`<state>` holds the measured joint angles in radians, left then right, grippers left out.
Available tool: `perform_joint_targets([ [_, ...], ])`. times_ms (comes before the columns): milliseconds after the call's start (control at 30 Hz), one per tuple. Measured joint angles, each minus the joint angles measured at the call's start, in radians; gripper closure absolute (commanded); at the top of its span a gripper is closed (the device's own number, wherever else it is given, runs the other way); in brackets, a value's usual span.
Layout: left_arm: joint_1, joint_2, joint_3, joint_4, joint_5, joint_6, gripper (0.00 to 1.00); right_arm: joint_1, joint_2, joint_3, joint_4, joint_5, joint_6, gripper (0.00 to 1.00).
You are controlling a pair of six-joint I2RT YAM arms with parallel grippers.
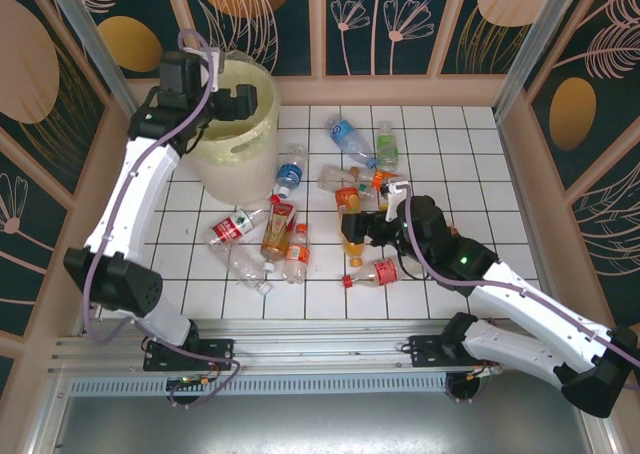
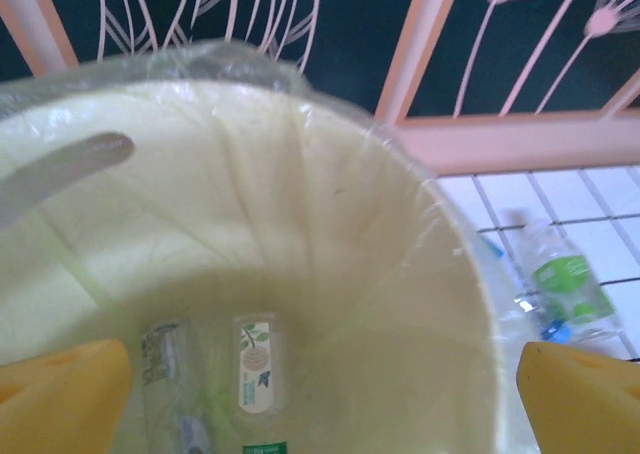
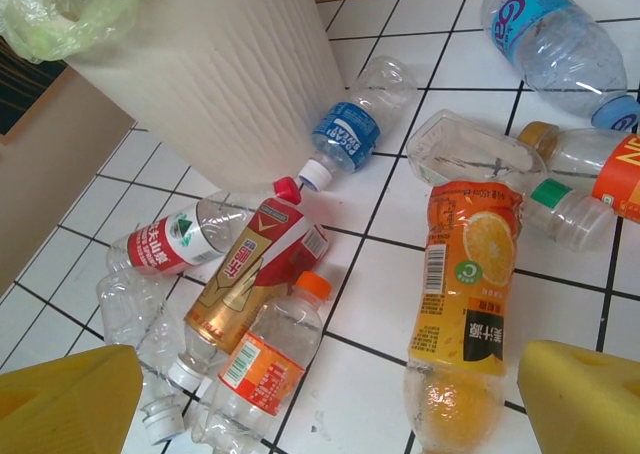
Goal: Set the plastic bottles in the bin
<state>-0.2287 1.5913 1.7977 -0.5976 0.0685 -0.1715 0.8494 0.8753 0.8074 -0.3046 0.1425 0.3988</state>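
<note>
With the left gripper (image 2: pixel 320 399) spread empty over the bin (image 2: pixel 300 224), at ten o'clock from the scattered plastic bottles (image 1: pixel 279 226), the right gripper (image 3: pixel 328 399), spread too, probably needed to shift toward three o'clock and straddle the orange-labelled bottle (image 3: pixel 465 304) mid-body before closing.

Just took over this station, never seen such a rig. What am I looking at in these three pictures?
Two robot arms work at a tiled table. The overhead picture shows both; the other two come from cameras on their wrists, the yellow blocks being gripper fingers. The left gripper is open and empty above the bin, where two bottles lie. The right gripper is open over the loose bottles on the table, nearest an orange juice bottle. Nothing is held.
</note>
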Motion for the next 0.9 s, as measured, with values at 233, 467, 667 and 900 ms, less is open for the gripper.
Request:
perform_joint_targets([
  [233,0.0,-0.189,-0.176,0.093,0.151,-0.041,0.01,-0.008,-0.01,0.0,-0.023,0.023,0.003,0.1],
  [467,-0.009,-0.376,-0.42,0.198,0.331,-0.125,0.01,-0.035,-0.013,0.0,-0.063,0.022,0.003,0.14],
  [667,-0.122,-0.519,-0.56,0.232,0.354,-0.16,0.01,-0.096,-0.009,0.0,-0.073,-0.023,0.004,0.24],
  [900,-0.237,-0.603,-0.674,0.298,0.402,-0.182,0.01,-0.148,0.081,-0.004,-0.089,-0.1,0.008,0.28],
])
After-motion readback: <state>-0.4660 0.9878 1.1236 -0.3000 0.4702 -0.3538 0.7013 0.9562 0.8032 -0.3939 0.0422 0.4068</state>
